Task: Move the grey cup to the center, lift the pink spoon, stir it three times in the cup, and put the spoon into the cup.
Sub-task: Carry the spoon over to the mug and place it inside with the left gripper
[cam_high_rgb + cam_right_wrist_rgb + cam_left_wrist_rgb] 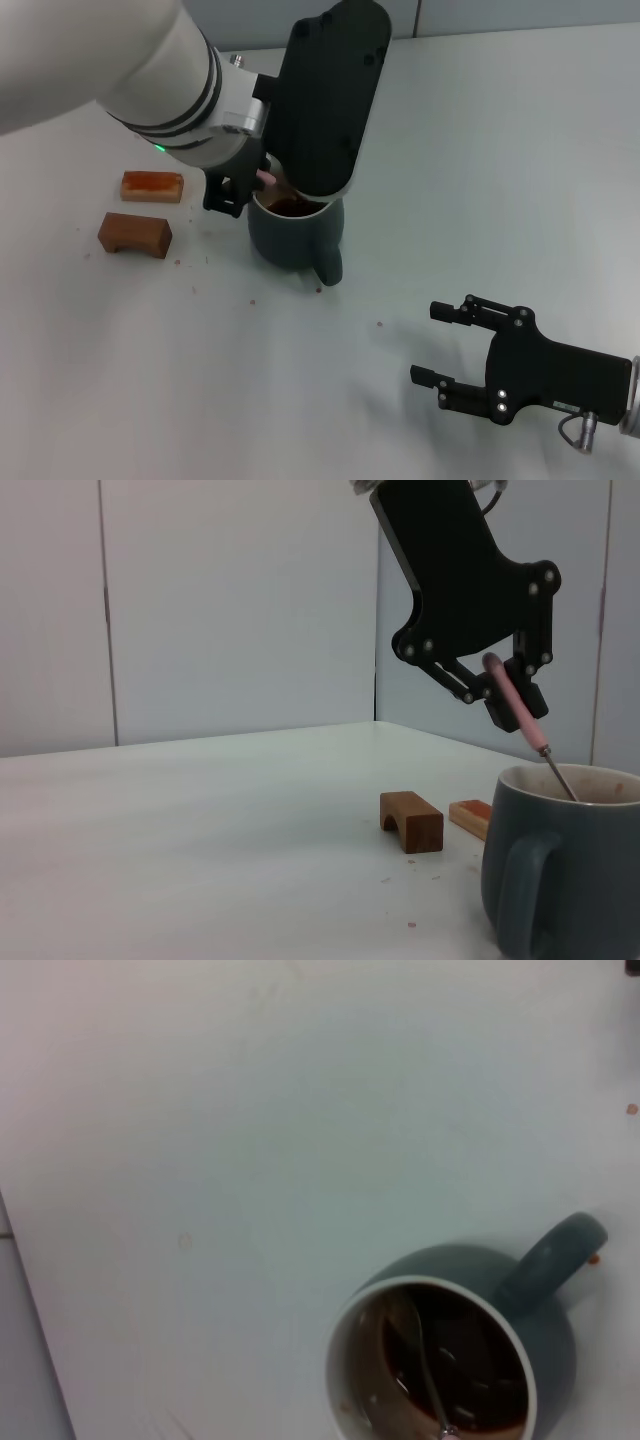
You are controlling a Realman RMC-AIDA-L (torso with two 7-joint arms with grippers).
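We locate the grey cup (pixel 296 238) near the middle of the white table (pixel 420 170) in the head view, standing upright, its handle pointing toward roughly 5 o'clock. Its interior is cream-white with brown liquid and stains. The left wrist view looks straight down into the cup (pixel 440 1360), and the right wrist view shows it side-on (pixel 566 860), handle facing that camera.

The pink spoon (pixel 520 712) stands tilted in the cup: we see its pale pink handle rising out of the rim and its grey metal shaft dipping below the rim into the liquid. In the left wrist view the metal part (pixel 425 1365) lies across the brown liquid.

The left gripper (pixel 505 685) hangs directly above the cup, closed on the upper end of the spoon handle, which we see pinched between its fingertips. In the head view the gripper body (pixel 320 100) covers most of the cup mouth.

Two brown blocks lie at about 9 o'clock from the cup: an arched block (pixel 135 234) and, beyond it, a flat reddish block (pixel 152 186), apart from each other.

The right gripper (pixel 460 352) rests at about 4 o'clock from the cup, well apart, its fingers spread with nothing between them.
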